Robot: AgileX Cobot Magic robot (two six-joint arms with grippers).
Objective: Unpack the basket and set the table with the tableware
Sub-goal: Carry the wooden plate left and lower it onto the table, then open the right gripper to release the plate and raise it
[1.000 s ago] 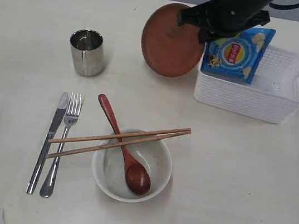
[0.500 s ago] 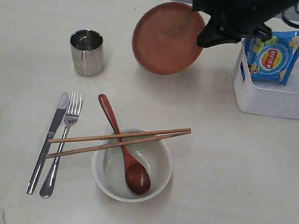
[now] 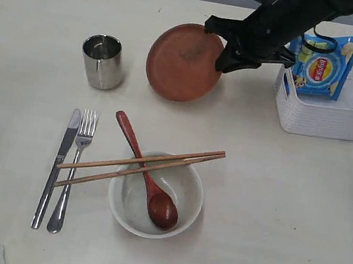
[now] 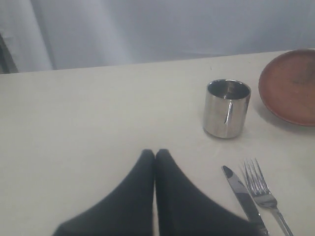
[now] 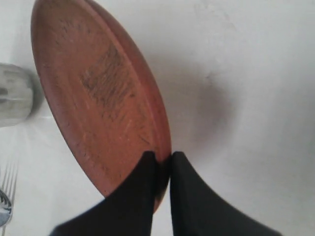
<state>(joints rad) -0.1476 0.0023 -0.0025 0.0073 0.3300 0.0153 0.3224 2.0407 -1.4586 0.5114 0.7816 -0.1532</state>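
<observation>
My right gripper (image 3: 224,46) (image 5: 164,157) is shut on the rim of the round brown plate (image 3: 181,63) (image 5: 98,98), which hangs tilted over the table (image 3: 271,212) between the steel cup (image 3: 103,60) and the white basket (image 3: 339,113). On the table lie the steel knife (image 3: 57,164) and fork (image 3: 73,166). The white bowl (image 3: 131,206) holds the reddish-brown spoon (image 3: 146,177), and the chopsticks (image 3: 141,165) rest across its rim. My left gripper (image 4: 155,153) is shut and empty, held well above the table, away from the cup (image 4: 226,107).
A blue snack packet (image 3: 323,64) stands upright in the basket at the right back. The table's far edge runs just behind the plate and the basket.
The right gripper has carried the plate to the left and lower, away from the basket. The basket slid to the right with the snack packet inside it. The left arm has not moved.
</observation>
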